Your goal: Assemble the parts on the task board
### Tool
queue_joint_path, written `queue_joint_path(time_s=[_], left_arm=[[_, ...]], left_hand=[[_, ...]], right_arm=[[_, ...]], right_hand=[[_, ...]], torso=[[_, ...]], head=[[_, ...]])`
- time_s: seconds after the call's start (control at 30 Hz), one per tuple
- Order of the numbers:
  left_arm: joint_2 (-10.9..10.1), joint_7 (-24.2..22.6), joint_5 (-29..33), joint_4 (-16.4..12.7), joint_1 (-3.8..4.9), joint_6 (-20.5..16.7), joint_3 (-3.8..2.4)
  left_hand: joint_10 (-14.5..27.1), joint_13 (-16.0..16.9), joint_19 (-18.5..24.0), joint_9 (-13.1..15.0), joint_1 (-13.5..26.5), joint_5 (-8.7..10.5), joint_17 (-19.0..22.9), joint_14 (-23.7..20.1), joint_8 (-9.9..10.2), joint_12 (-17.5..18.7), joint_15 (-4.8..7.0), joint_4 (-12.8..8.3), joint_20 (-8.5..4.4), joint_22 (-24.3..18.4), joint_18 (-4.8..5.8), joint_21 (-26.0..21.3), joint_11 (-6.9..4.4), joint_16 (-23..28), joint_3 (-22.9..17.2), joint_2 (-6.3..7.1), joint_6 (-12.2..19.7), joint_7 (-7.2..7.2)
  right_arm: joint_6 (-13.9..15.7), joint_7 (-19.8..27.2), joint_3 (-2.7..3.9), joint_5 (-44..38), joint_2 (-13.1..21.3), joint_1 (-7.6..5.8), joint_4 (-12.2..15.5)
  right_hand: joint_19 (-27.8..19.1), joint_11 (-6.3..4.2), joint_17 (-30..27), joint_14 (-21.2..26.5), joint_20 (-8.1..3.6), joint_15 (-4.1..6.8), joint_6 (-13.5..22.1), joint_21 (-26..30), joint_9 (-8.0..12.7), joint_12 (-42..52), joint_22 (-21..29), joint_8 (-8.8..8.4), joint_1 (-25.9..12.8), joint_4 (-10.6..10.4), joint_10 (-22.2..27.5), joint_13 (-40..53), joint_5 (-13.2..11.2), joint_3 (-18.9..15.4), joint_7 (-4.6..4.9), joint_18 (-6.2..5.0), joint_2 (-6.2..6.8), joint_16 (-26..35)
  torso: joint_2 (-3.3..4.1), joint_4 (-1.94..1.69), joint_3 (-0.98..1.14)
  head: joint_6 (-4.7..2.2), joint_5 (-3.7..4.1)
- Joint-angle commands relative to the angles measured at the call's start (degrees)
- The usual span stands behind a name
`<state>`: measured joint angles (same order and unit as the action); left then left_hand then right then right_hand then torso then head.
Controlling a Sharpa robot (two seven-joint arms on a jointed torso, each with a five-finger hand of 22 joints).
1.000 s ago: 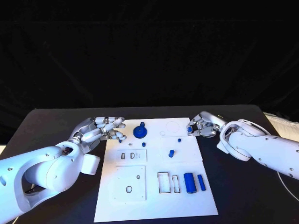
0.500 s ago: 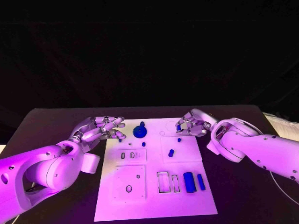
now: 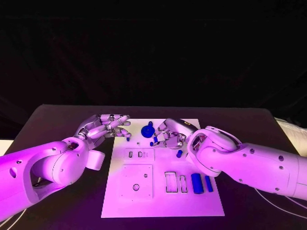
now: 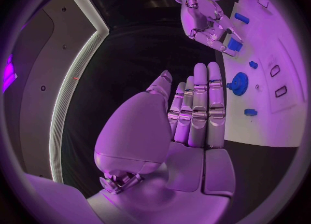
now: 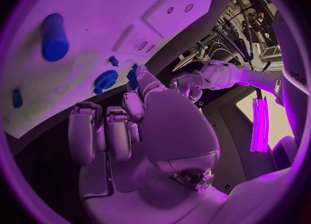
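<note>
The white task board (image 3: 136,191) lies mid-table. A blue gear (image 3: 148,130) stands near its far edge, and a short blue peg (image 3: 179,153) stands mid-board. A blue cylinder (image 3: 196,181) and a thinner blue bar (image 3: 208,183) lie on its right side. My right hand (image 3: 171,134) hovers over the far middle of the board, just right of the gear, pinching a small blue block (image 4: 235,44) at its fingertips. That block (image 5: 132,76) also shows in the right wrist view. My left hand (image 3: 109,127) hangs at the board's far left corner with straight fingers (image 4: 197,105), holding nothing.
Raised white plates with slots (image 3: 136,154) and holes (image 3: 134,184) sit on the board's left half, and outlined rectangular slots (image 3: 174,182) lie beside the cylinder. Black table (image 3: 56,124) surrounds the board. A pale object (image 3: 302,136) lies at the table's right edge.
My right hand has carried the small blue block leftward from the board's far right edge to beside the gear. The left hand has stayed about where it was.
</note>
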<state>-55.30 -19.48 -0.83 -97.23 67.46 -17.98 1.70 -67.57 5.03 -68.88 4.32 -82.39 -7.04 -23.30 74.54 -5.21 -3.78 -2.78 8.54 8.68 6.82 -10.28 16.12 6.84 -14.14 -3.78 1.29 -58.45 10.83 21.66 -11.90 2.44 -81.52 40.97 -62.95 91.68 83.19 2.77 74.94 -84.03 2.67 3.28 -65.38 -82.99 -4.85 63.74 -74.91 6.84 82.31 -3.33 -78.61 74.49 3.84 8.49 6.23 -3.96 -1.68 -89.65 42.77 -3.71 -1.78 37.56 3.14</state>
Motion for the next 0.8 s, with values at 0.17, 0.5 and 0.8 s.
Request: queue_joint_path(time_s=[0.17,0.5,0.8], left_arm=[[0.18,-0.07,0.1,0.01,0.02,1.27,-0.03],[0.14,-0.08,0.1,-0.07,0.04,1.19,-0.03],[0.26,-0.06,0.1,-0.06,0.04,1.23,-0.03]], left_hand=[[0.28,-0.1,-0.25,-0.03,-0.33,0.19,-0.08,-0.43,0.39,0.07,-0.15,-0.29,0.1,-0.09,-0.09,-0.21,0.19,0.27,-0.11,-0.05,0.08,0.17],[0.28,-0.1,-0.25,-0.03,-0.33,0.19,-0.08,-0.43,0.39,0.07,-0.15,-0.29,0.1,-0.09,-0.09,-0.21,0.19,0.27,-0.11,-0.05,0.08,0.17],[0.28,-0.1,-0.25,-0.03,-0.33,0.19,-0.08,-0.43,0.39,0.07,-0.15,-0.29,0.1,-0.09,-0.09,-0.21,0.19,0.27,-0.11,-0.05,0.08,0.17]], right_arm=[[-0.44,-4.38,-0.53,-8.95,-3.66,1.99,-1.71],[-1.71,-5.37,-0.96,-10.69,-6.18,3.23,-3.57],[-2.59,-5.86,-1.07,-11.12,-7.12,3.41,-4.65]], right_hand=[[-0.01,-2.93,14.67,-5.87,-0.25,0.54,-1.73,0.05,-1.21,-0.25,-0.78,0.45,-1.15,-0.67,-2.71,-1.05,0.44,0.83,-1.81,0.91,-0.63,-0.11],[-0.01,-2.91,14.64,-5.87,-0.26,0.55,-1.74,0.06,-1.22,-0.19,-0.77,0.44,-1.31,-0.65,-2.74,-0.99,0.6,0.84,-1.79,0.91,-0.39,-0.09],[-0.04,-2.89,14.57,-5.85,-0.26,0.54,-1.75,0.11,-1.24,-0.3,-0.7,0.4,-1.67,-0.73,-2.72,-1.04,0.63,0.83,-1.75,0.89,-0.08,-0.04]], torso=[[-0.55,-0.79,-0.86],[-0.53,-0.87,-0.94],[-0.54,-0.83,-0.84]], head=[[0.8,-0.49],[1.07,-0.92],[1.24,-0.97]])
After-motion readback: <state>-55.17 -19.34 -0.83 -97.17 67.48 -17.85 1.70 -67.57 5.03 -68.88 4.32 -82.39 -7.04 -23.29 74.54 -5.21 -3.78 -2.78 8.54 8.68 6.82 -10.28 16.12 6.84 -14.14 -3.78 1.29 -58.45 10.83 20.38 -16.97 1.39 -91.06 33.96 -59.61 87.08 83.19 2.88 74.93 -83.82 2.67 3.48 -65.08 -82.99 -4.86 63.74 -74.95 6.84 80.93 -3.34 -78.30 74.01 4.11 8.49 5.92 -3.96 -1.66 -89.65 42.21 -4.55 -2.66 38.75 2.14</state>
